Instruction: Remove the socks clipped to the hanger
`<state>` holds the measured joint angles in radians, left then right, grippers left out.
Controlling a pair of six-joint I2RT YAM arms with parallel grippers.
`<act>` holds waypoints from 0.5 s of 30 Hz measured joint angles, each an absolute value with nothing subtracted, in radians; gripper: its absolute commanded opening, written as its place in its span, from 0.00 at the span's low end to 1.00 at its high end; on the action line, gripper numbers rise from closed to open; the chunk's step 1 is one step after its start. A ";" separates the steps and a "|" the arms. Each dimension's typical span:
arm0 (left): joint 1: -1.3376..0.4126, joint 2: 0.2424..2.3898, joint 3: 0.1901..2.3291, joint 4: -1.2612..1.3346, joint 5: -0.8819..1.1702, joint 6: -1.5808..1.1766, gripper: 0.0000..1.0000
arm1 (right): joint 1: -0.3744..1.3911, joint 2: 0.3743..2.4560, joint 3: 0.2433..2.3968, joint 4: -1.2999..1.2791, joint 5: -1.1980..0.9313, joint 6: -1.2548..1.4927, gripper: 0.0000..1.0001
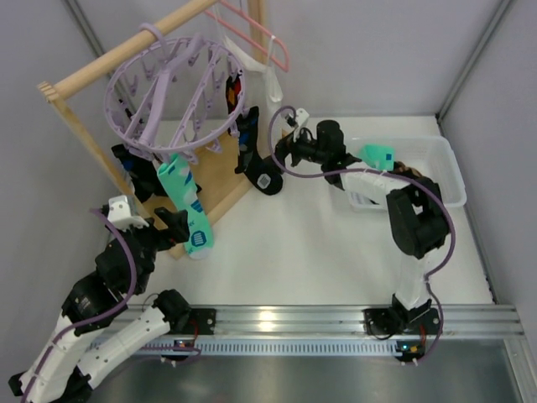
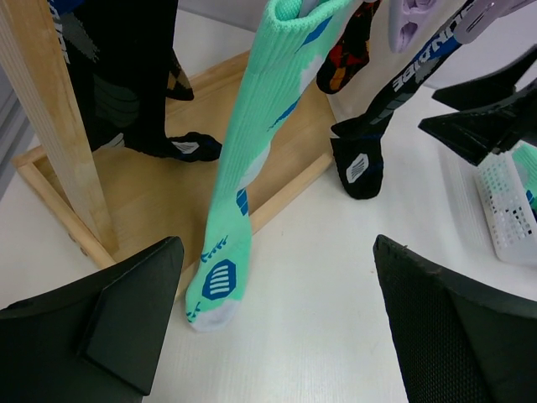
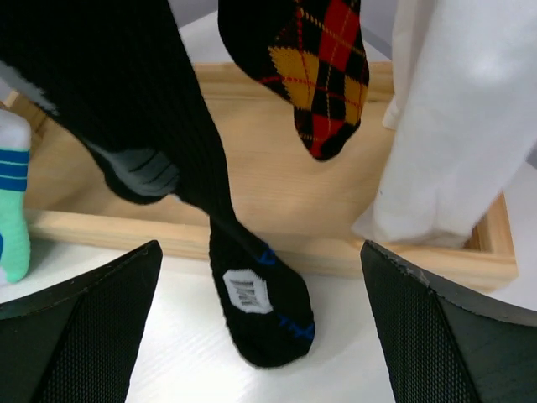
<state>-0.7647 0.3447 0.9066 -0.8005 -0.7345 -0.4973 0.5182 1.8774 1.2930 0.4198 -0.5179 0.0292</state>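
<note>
The lavender hanger (image 1: 172, 92) hangs from the wooden rail. A mint-green sock (image 1: 186, 206) is clipped to it, and its toe hangs above the table (image 2: 220, 285). My left gripper (image 1: 172, 222) is open and empty, just in front of that toe (image 2: 277, 336). A black sock with a white label (image 1: 260, 172) hangs above the table (image 3: 252, 294). My right gripper (image 1: 281, 151) is open and empty, facing it (image 3: 260, 336). A black, red and yellow checked sock (image 3: 323, 67) hangs above. More black socks (image 2: 126, 75) hang at the left.
The wooden frame base (image 1: 214, 180) and post (image 2: 50, 126) stand close to both grippers. A long white cloth (image 3: 453, 126) hangs from a pink coat hanger (image 1: 260, 34). A white basket (image 1: 449, 168) at the right holds a mint sock (image 1: 377, 155).
</note>
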 measured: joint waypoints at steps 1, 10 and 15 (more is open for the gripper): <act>-0.764 0.345 0.907 -0.801 -0.733 -0.497 0.98 | 0.514 1.912 1.333 0.396 -0.544 0.008 0.96; -0.757 0.371 0.907 -0.800 -0.722 -0.495 0.98 | 0.517 2.139 1.553 0.352 -0.717 -0.050 0.79; -0.749 0.386 0.907 -0.800 -0.717 -0.494 0.98 | 0.523 2.203 1.551 0.417 -0.760 0.007 0.38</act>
<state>-0.7490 0.3862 0.9066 -0.7998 -0.7174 -0.4942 0.5232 2.2028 1.5513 0.4168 -0.7597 0.0067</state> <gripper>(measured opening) 0.983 0.618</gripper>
